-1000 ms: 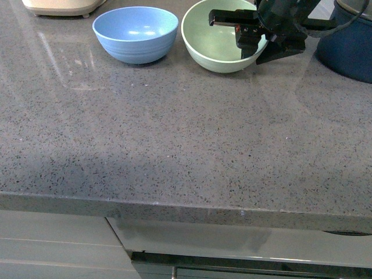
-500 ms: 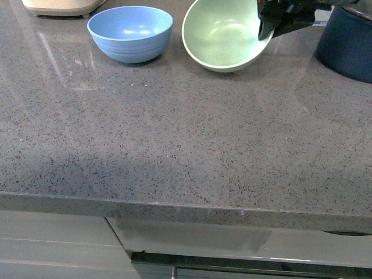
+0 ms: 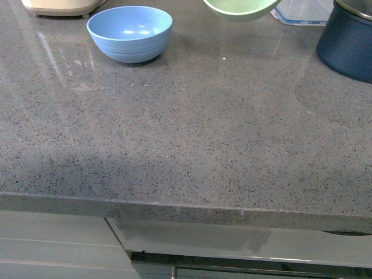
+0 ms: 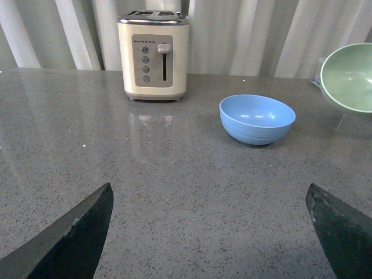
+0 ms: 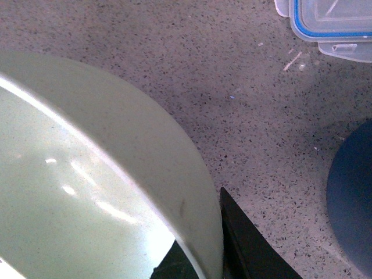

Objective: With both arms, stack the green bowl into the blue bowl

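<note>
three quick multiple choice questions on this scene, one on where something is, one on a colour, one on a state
1. How does the green bowl stand to the counter? A resting flat on it; B held in the air above it; C upside down on it.
2. The toaster is: A red; B black; C cream.
3. The left gripper is: A open, holding nothing; B shut on a bowl; C shut on a spoon.

Answers:
1 B: the left wrist view shows it hanging clear of the surface, and the right gripper pinches its rim.
2 C: its body is cream with a metal top.
3 A: its two fingers stand wide apart with only bare counter between them.
</note>
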`<act>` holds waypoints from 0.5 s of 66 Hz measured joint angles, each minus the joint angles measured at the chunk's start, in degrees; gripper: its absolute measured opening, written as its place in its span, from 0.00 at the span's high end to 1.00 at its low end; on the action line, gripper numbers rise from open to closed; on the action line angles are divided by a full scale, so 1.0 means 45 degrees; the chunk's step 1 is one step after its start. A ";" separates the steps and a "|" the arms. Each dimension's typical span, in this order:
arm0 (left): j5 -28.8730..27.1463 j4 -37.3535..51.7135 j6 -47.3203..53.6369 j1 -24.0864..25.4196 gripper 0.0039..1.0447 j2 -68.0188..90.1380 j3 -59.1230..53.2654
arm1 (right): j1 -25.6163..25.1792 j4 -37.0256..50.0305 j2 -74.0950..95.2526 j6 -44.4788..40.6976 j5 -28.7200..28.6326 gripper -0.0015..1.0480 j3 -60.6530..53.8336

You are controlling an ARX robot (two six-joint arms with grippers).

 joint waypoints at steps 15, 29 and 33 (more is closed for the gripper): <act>-0.0005 0.0000 0.0000 0.0000 0.06 0.0000 0.0000 | 0.0641 -0.2147 0.1180 0.0976 -0.0816 0.99 0.3206; -0.0005 0.0000 0.0000 0.0000 0.06 0.0000 0.0000 | 0.1520 -0.3060 0.2113 0.1132 -0.0855 0.99 0.5518; -0.0005 0.0000 0.0000 0.0000 0.06 0.0000 0.0000 | 0.1787 -0.3084 0.2147 0.1127 -0.0850 0.99 0.5639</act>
